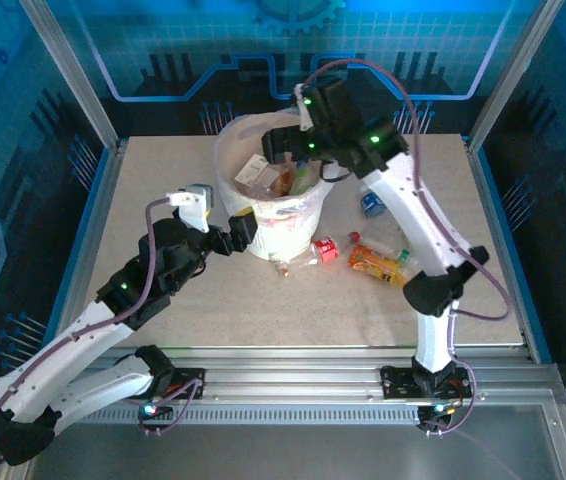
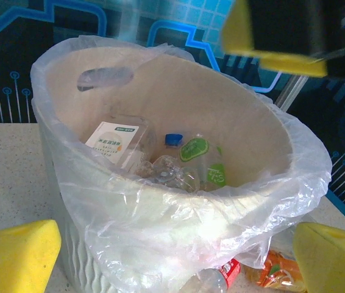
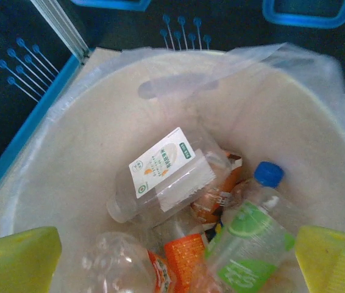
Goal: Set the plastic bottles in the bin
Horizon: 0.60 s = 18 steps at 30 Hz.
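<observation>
Right wrist view: the right gripper [image 3: 175, 259] hangs with its yellow pads [image 3: 17, 259] spread wide and nothing between them, directly over the mouth of the large round white bin [image 3: 93, 128], which is lined with a clear plastic bag. Below it, inside the bin, lie a clear plastic bottle with a white label [image 3: 160, 171], its green and orange print too small to read, a clear bottle with a green label and blue cap [image 3: 252, 232], and a crushed bottle with an orange label [image 3: 188, 259]. The left gripper [image 2: 175, 256] is likewise spread wide and empty, just beside the bin's outer wall; whether it touches cannot be told. On the speckled beige table [image 1: 163, 300], just right of the bin, lie a red-labelled bottle [image 1: 321, 250] and an orange-labelled bottle [image 1: 378, 262], with a blue-labelled bottle [image 1: 371, 203] farther back.
</observation>
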{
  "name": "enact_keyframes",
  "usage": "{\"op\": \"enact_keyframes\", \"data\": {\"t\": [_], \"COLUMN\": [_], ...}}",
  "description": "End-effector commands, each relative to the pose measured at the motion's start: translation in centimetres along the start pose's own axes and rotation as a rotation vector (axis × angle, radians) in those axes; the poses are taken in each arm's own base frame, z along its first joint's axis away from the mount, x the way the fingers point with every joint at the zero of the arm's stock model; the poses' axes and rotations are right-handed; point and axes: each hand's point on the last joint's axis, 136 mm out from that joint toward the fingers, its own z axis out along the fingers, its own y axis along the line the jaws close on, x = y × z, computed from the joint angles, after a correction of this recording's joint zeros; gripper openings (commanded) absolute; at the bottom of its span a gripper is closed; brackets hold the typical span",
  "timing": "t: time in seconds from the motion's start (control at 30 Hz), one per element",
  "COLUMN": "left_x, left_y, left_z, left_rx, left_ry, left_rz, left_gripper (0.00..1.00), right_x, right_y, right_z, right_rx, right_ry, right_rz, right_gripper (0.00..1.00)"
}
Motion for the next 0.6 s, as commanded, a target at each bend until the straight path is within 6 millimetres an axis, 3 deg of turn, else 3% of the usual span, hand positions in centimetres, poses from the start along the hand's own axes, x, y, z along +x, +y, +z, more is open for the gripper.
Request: {"op": "enact_keyframes", "data": {"t": [0.0, 0.27, 0.57], "left_x": [1.0, 4.2, 11.0], "left_y": [-0.7, -3.0, -4.2], "left_z": [0.2, 0.1, -0.7], "left_rx": [0.046, 0.219, 0.309], "left_ry": [0.023, 0.095, 0.270], "left_rz": [0.056, 0.121, 0.178], "left_gripper": [0.99, 0.99, 0.99], "right_x": [0.0, 3.6, 11.3], "right_y": [-1.8, -7.7, -15.1], "right_z": [-3.0, -7.2, -10.0], "right_rx": [0.043, 0.197, 0.394], "right_ry": [-0.032, -0.042, 0.018], "right_rz": [0.005, 0.115, 0.278], "right_gripper": [1.00, 1.00, 1.00]}}
